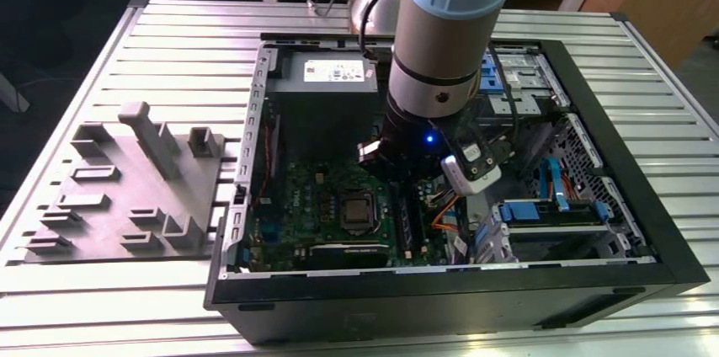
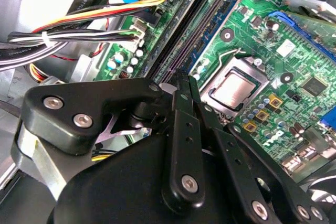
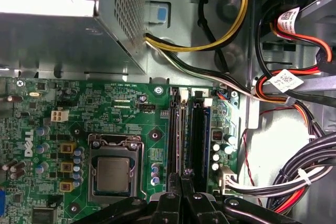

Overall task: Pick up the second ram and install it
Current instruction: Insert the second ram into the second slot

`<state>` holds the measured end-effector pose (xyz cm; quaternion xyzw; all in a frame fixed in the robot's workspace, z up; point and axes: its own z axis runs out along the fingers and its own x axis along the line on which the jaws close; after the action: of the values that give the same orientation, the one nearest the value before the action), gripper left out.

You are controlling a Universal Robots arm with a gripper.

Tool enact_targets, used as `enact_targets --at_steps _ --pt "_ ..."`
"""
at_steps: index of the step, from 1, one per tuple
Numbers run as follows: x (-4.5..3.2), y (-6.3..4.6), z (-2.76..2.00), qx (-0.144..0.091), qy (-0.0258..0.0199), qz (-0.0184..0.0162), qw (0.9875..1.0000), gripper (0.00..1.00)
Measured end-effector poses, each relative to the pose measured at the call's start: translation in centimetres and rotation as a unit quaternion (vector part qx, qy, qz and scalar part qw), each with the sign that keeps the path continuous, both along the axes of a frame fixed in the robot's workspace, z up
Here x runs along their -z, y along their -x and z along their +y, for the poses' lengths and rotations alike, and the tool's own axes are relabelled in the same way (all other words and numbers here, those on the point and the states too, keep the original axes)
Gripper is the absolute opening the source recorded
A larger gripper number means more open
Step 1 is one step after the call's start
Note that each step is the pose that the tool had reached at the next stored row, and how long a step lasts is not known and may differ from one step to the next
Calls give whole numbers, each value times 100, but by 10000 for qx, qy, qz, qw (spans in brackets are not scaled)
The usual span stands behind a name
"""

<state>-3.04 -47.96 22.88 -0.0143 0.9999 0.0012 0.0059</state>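
Standing edge-on, it seemed, in a slot near the processor socket (image 3: 113,174), the ram (image 2: 190,27) lay directly under the end effector (image 2: 184,80). Its fingers were drawn together in the second wrist view; whether they pinched the stick's edge or only bore on it could not be told. The arm reached deep into the open case (image 1: 629,205) on the desk (image 1: 113,37). The work looked to be at the seating stage, which would call for straight, even pressure along the slot.

White logo (image 3: 29,143) on the motherboard (image 3: 105,111); printed tags (image 3: 287,81) on cables (image 3: 265,84), wording unreadable
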Motion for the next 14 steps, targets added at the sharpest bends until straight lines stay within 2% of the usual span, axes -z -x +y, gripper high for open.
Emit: enact_targets --at_steps 14 --pt "19 4 0 0 -20 -1 10000 12"
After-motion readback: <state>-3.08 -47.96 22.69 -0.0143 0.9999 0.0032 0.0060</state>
